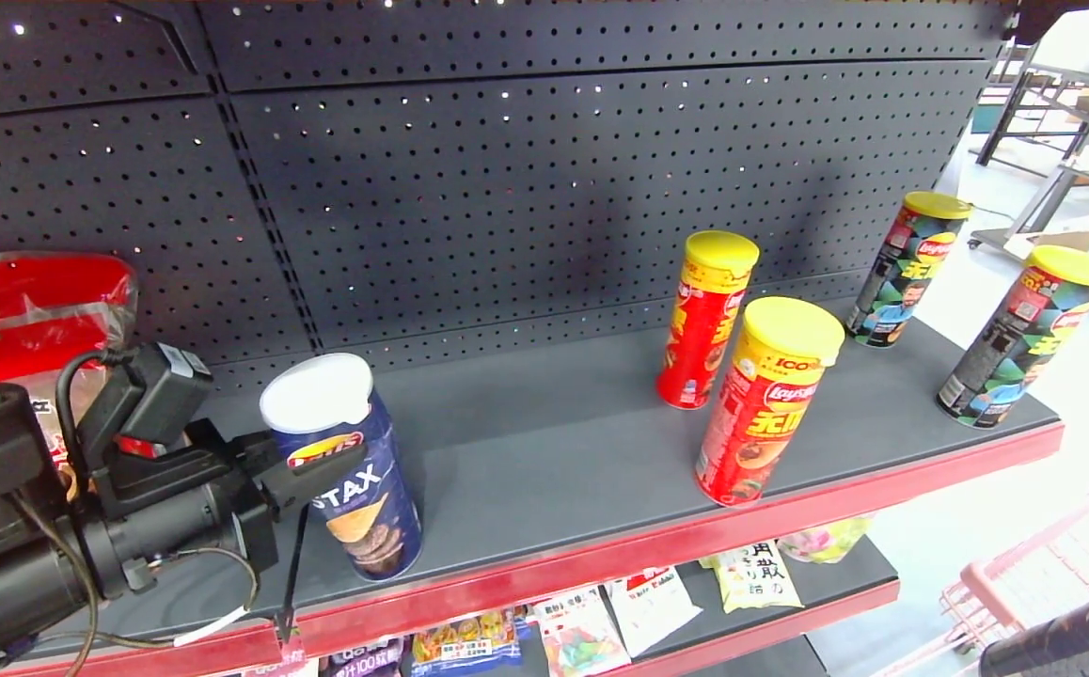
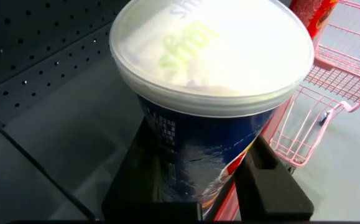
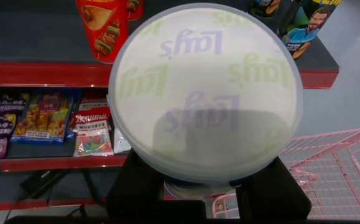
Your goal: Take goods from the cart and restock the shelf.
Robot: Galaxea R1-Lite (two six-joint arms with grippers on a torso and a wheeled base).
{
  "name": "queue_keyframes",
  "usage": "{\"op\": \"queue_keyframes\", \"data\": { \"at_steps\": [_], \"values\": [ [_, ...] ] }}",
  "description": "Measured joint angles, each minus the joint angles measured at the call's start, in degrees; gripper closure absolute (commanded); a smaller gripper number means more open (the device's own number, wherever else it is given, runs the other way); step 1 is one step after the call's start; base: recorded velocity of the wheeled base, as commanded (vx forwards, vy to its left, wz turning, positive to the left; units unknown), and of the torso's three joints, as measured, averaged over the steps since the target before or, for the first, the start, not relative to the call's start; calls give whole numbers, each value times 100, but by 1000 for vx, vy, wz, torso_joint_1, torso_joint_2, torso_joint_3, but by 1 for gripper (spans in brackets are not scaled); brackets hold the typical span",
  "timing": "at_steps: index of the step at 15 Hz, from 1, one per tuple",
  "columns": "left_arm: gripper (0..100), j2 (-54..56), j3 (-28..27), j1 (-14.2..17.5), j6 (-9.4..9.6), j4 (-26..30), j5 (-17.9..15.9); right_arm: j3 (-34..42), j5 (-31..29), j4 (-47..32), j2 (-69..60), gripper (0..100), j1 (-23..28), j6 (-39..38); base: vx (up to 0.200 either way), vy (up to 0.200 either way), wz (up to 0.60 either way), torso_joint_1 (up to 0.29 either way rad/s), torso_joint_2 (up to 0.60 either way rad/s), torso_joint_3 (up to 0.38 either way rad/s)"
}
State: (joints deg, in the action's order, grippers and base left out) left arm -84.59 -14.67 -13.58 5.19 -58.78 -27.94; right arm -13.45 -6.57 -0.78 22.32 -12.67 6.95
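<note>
clamping an upright blue can (image 1: 377, 527) on the shelf (image 1: 554, 451), left fingers (image 2: 273, 186); right fingers (image 3: 273, 198) clasping another lidded can (image 3: 204, 93)

Between the left arm's matt black plastic jaws, the blue can (image 1: 375, 527) has a glossy printed wrap and a smooth, translucent plastic lid (image 2: 211, 50). The second can (image 3: 207, 93), in the right jaws, is lidded alike. Under the left jaws, the shelf (image 1: 554, 451) is matt painted metal.

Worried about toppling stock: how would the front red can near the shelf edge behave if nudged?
The front red can is tall and narrow, so it probably tips easily. Being cylindrical, it would likely roll, perhaps off the shelf edge close by.
</note>
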Motion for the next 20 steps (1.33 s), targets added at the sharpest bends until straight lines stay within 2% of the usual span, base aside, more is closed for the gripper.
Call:
{"op": "queue_keyframes", "data": {
  "at_steps": [5, 13, 14, 20],
  "values": [
    [100, 69, 17, -11, -88, 38, -6, -6, -2, -1, 6, 100, 0, 5, 0, 0, 0, 0, 0, 0],
    [100, 89, 158, -11, -38, 0, -9, -9, -2, 7, 6, 100, 5, 0, 0, 0, 0, 0, 0, 0],
    [0, 91, 161, -11, -38, 7, -5, -9, -2, 7, 6, 100, 5, 0, 0, 0, 0, 0, 0, 0],
    [0, 129, 263, -11, -33, 22, 6, -9, -2, 7, 6, 100, 7, 2, 0, 0, 0, 0, 0, 0]
  ]
}}
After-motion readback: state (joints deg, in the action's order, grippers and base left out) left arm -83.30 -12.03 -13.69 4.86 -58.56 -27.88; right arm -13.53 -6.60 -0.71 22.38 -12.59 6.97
